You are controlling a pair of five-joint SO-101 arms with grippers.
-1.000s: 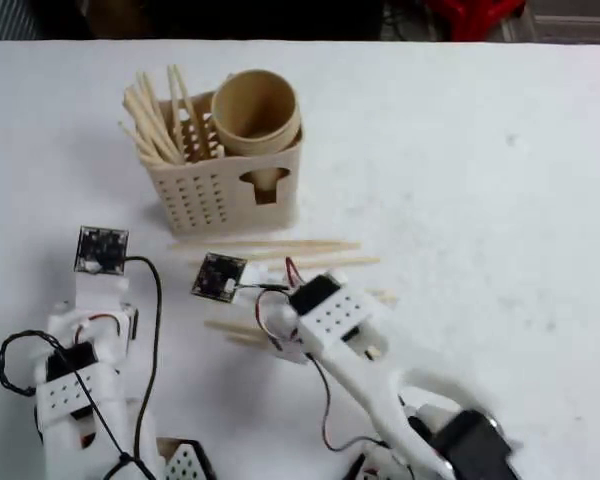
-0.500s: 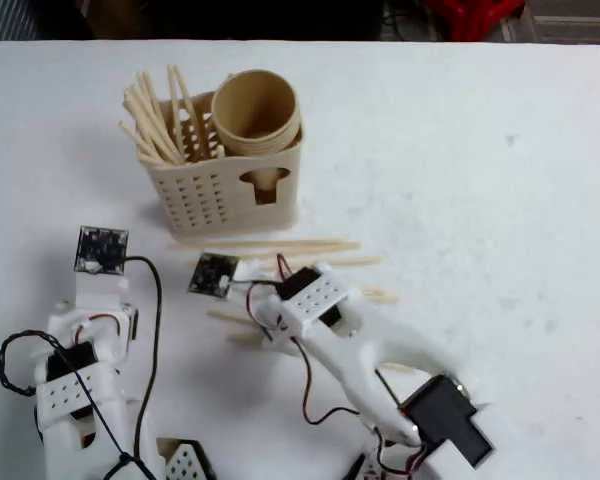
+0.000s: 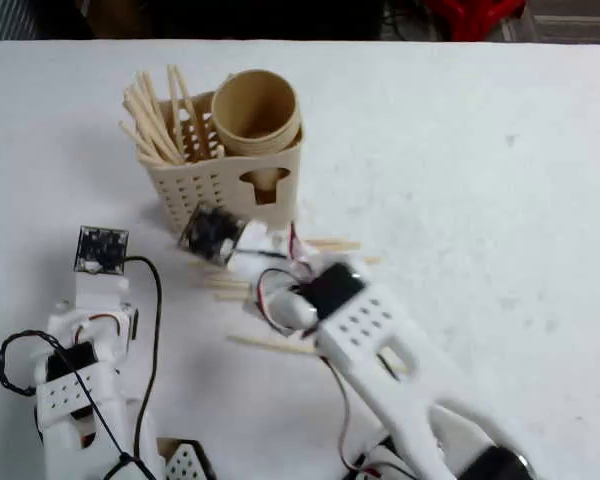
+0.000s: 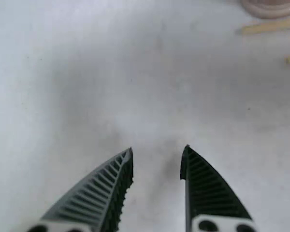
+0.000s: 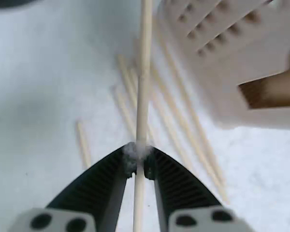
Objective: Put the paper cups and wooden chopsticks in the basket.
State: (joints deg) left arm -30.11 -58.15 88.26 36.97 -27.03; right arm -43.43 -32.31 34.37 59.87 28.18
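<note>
**Right gripper clamped on one chopstick beside the basket**

The right wrist view showed what the arm hid in the high view. The right gripper [image 5: 139, 154] had its jaws almost closed on a single thin pale wooden chopstick [image 5: 145, 72]. In that view the stick crossed over several loose wooden chopsticks [image 5: 169, 121] lying on the white table [image 3: 460, 150], just beside the beige perforated plastic basket [image 5: 217, 72].

The high view alone showed the basket's contents. Nested tan paper cups [image 3: 255, 110] stood upright in one side. A leaning bundle of chopsticks [image 3: 160, 120] filled the other.

In the left wrist view, the left gripper [image 4: 157, 157] hung over bare table, jaws parted and holding nothing.
</note>
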